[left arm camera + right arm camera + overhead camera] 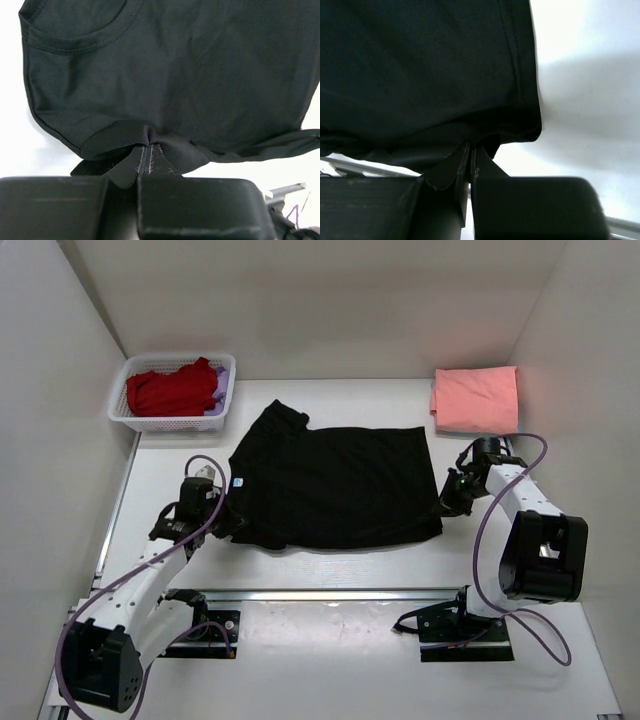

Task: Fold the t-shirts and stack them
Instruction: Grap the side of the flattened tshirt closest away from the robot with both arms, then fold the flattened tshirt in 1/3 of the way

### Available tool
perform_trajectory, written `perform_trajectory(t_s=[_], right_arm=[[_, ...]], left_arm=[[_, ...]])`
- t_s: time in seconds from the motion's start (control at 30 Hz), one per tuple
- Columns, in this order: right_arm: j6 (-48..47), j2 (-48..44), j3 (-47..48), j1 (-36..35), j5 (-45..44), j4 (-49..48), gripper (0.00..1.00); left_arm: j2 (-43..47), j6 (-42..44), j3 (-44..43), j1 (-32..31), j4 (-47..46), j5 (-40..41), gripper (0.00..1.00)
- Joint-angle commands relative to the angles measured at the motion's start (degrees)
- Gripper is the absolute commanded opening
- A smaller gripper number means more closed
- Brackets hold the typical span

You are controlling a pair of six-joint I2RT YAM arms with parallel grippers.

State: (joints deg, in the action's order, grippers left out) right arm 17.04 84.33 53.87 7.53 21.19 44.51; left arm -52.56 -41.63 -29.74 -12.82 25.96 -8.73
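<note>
A black t-shirt (335, 482) lies spread across the middle of the table, its neck with a small blue-white label (238, 481) toward the left. My left gripper (226, 521) is shut on the shirt's near left edge (145, 135). At the near right corner my right gripper (443, 506) is shut on the black fabric (470, 131). A folded salmon-pink t-shirt (475, 399) rests at the far right. A red t-shirt (172, 390) and a lilac one (222, 387) are heaped in the basket.
The white lattice basket (168, 423) stands at the far left corner. White walls close in the table at left, back and right. A metal rail (330, 592) runs along the near side by the arm bases.
</note>
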Motion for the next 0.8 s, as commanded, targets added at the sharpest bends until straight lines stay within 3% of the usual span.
perform_trajectory(t_s=[0.0,0.2,0.5,0.77], right_arm=[[-1.4,-1.5,-1.6,-0.5,-1.2,3.3,0.0],[-1.7,2.5,0.1,0.2,-0.7,4.3,0.0],[-2.4,10.3,5.4,1.7,-0.5,3.7,0.0],[-1.9,17.4,12.2,2.1,-0.4,5.2,0.0]], left_arm=[[2.4,-1.9,0.8,0.0,3.0,-2.9,0.0],[1.3,-2.5,0.7,2.5,1.3,-2.6,0.0],[-17.8,2.6,-10.9,3.9,-2.5,-2.8,0.0],[-27.0,4.9,-18.9,4.6,-2.0,-2.1,0.0]])
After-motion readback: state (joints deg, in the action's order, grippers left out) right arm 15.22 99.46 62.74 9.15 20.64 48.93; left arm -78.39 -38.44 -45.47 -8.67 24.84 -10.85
